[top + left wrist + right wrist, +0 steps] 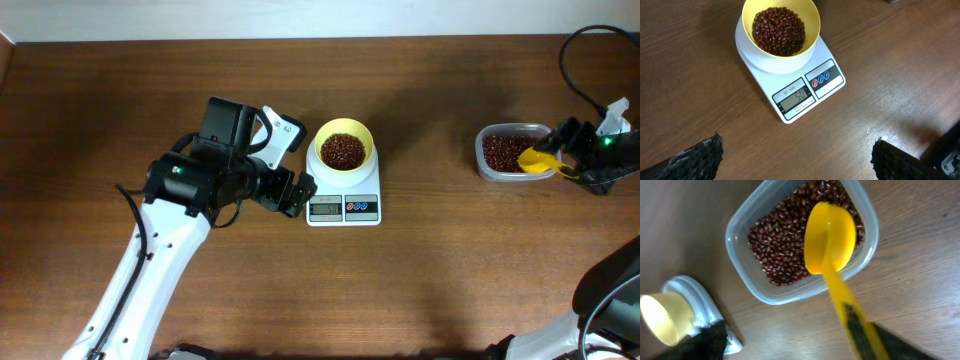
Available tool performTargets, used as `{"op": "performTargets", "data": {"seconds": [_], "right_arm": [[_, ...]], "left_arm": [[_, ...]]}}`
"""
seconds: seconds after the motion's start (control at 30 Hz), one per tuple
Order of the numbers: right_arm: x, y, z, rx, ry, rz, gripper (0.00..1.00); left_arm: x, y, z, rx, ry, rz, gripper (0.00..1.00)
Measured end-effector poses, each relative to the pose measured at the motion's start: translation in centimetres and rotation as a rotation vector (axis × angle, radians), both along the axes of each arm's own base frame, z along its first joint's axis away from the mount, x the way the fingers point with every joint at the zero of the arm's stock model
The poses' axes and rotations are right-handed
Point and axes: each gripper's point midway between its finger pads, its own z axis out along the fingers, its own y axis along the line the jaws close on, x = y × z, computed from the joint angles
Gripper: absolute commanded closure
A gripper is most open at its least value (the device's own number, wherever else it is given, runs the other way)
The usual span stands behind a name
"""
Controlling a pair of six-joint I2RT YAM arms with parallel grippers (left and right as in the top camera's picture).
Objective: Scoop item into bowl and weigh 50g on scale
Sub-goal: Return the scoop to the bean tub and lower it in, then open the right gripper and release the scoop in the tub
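Observation:
The pale yellow bowl [321, 146] [790, 61] stands on the white scale [343, 209] [832, 80], holding a heap of reddish-brown beans [344, 150] [779, 30]. The display appears to read 50. My left gripper [299, 192] [797, 142] hovers open just left of the scale with nothing between its fingers. At the far right, my right gripper [572, 165] [782, 322] stands open. The yellow scoop [540, 162] [830, 235] lies with its cup on the beans [780, 235] in the clear container [513, 152] [740, 255], its handle against the right finger.
Bare brown wooden table surrounds the scale and the container. A black cable [580, 60] loops at the back right corner. The left arm's white link [140, 280] crosses the front left of the table.

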Motion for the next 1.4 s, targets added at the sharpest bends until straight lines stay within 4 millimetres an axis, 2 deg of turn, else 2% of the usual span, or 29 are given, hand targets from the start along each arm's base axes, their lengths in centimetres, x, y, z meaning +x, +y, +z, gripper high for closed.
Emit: {"op": "performTargets", "data": {"seconds": [0.13,0.5,0.73,0.97,1.17,1.27,1.4], "right_arm": [[-0.5,-0.8,-0.4,-0.051,0.034,-0.011,0.01],[-0.9,-1.3,-0.9,-0.126,0.080,-0.010,0.01],[-3.5,-3.0,-1.6,-0.256,0.221,-0.021,0.01],[-4.3,-3.0,-1.7,-0.258,0.258,-0.019,0.01],[-4.0,-4.6,1.8,-0.354,0.236,-0.028,0.01],[-5.3,-5.3,3.7,-0.389,0.217,-0.038,0.01],[-8.0,-7.0,6.7,-0.433,0.181,-0.086,0.01]], "left_arm": [[0.0,0.0,0.0,0.000,0.000,0.000,0.01],[0.0,0.0,0.0,0.000,0.000,0.000,0.01],[0.0,0.0,0.0,0.000,0.000,0.000,0.01],[0.0,0.0,0.0,0.000,0.000,0.000,0.01],[0.0,0.0,0.0,0.000,0.000,0.000,0.01],[0.0,0.0,0.0,0.000,-0.001,0.000,0.01],[0.0,0.0,0.0,0.000,0.000,0.000,0.01]]}}
